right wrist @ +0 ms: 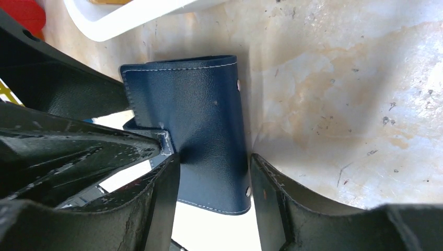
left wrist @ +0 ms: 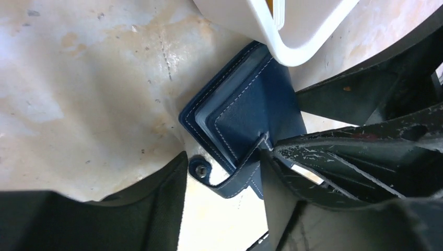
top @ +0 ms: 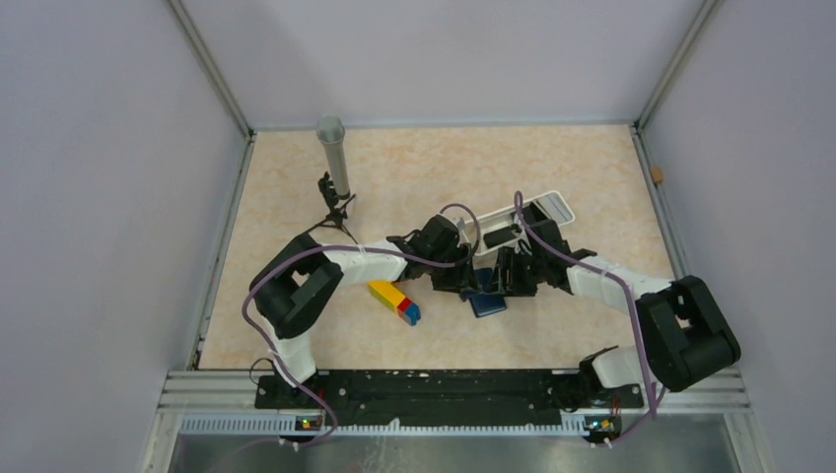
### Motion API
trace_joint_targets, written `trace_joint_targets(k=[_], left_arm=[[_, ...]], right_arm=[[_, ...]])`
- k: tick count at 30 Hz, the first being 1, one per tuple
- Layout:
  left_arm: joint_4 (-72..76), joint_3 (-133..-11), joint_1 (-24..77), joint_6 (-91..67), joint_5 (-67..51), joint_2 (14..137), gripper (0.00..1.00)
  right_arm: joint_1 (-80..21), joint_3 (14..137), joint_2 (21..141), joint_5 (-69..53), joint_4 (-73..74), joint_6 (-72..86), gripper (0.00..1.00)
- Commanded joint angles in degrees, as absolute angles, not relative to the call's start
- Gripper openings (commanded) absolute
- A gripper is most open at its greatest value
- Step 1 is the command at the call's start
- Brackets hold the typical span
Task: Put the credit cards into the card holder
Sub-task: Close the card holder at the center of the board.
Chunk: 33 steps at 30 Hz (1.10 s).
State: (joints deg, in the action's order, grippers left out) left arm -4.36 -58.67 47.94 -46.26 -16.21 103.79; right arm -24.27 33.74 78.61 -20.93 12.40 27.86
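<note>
Navy card holder (right wrist: pixel 203 120) on the table (right wrist: pixel 339 104), between the fingers of my right gripper (right wrist: pixel 215 162), long axis pointing straight out from my palm; jaws part open. Left gripper (left wrist: pixel 224 175) straddles its snap flap (left wrist: pixel 230 184), grip unclear
</note>
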Motion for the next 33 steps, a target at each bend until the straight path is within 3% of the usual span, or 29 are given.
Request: trace_joint_targets(k=[1,4,9,14,19,22,26,33], left_arm=[[-9.46,-61.18,49.01,-42.9,-11.15,105.63,0.5],[-11.19,-60.73,49.17,-42.64,-10.28,106.36,0.39],[-13.83,-59.85,49.31,-42.57,-8.73,106.96,0.31],[-13.58,-59.11,49.31,-43.39,-9.53,108.08,0.3],[-11.14,-56.8,49.31,-45.55,-8.97,106.95,0.3],[-8.95,-55.64,49.31,-46.09,-9.75,106.08,0.31],[-7.16,-55.7,49.03,-45.74,-9.45,102.91,0.41],[-15.21,-61.81,45.38,-43.97,-4.63,91.5,0.66]], right_arm=[[-23.78,31.53,79.02,-18.3,11.08,29.6,0.52],[-20.0,29.76,77.97,-22.63,8.9,29.74,0.55],[-16.96,27.48,78.76,-30.83,5.89,28.87,0.58],[-16.96,22.74,79.79,-38.14,-4.62,33.36,0.57],[-17.08,20.86,80.94,-42.31,-11.96,35.79,0.46],[-17.22,20.76,82.28,-43.61,-15.58,37.53,0.27],[-17.16,22.72,81.99,-42.66,-14.79,37.72,0.02],[-17.26,33.61,72.62,-29.67,7.18,28.55,0.0]])
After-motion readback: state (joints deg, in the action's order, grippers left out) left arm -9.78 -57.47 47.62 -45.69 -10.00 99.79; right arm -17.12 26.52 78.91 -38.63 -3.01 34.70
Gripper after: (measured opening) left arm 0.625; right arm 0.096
